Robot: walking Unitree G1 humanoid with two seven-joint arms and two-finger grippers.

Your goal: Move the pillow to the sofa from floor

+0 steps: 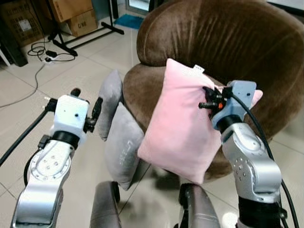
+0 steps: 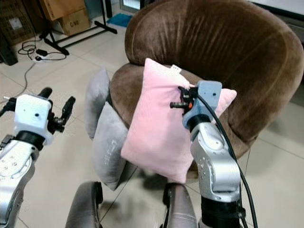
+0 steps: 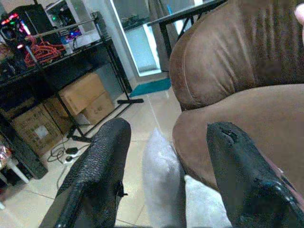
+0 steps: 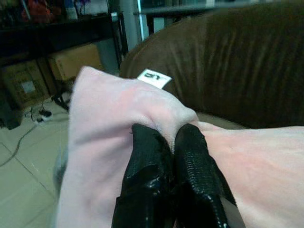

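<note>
While the right gripper (image 4: 173,142) pinched its top edge tight, the soft pink pillow (image 1: 178,128) hung in the middle of the frame, against the brown sofa (image 1: 228,42). Its small white tag (image 4: 154,78) was too blurry to read. The left gripper (image 3: 166,142) was open.

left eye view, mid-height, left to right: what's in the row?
Left tool, open → two grey pillows leaning against the sofa → pink pillow → right tool, shut on the pink pillow's edge, over the brown sofa.
</note>
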